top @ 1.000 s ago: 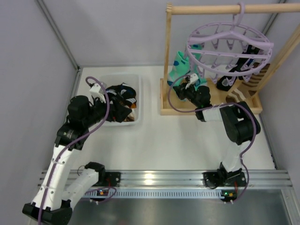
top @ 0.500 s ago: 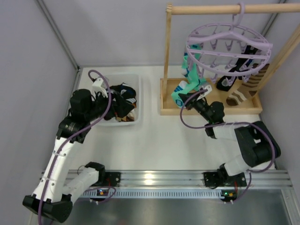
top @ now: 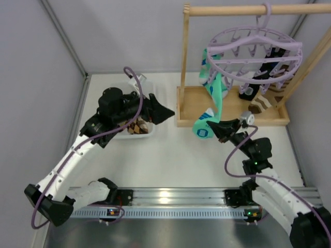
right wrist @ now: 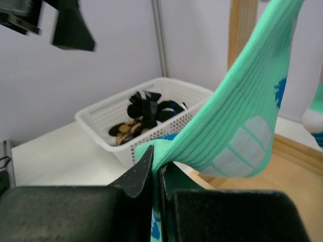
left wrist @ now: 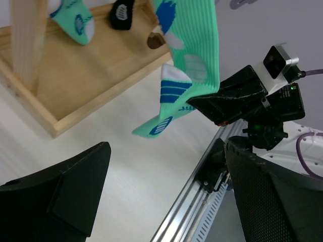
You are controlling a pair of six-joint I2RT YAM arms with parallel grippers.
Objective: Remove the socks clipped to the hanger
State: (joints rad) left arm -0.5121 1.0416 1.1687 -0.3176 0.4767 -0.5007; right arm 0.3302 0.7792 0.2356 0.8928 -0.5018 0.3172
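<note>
The left gripper (top: 164,109) hovers with its jaws spread wide and nothing between them, past the right side of a white mesh basket (right wrist: 96,126). The basket holds a heap of dark socks (right wrist: 146,108) and, at the near side, brown-orange argyle socks (top: 135,126).

At centre, a teal sock (top: 216,93) is drawn taut. Its long axis runs from a clip on the left rim of the hanger (top: 253,51) down and forward over the edge of the wooden frame (top: 232,112) towards the arms. Its upper end is pinned at the ring. Its lower end, marked in blue and white, points at the table's near edge and curls free just past the grip.

The right gripper (top: 220,129) is clamped tight on that lower end, with fabric bunched between its closed fingers in the wrist view.

A second teal sock (left wrist: 70,17) hangs beside the frame's upright post. To the right, the lavender hanger hangs by its hook from the frame's top rail. Under its right half a black sock (top: 248,92) and a brown striped sock (top: 264,102) dangle above the frame's base board.
</note>
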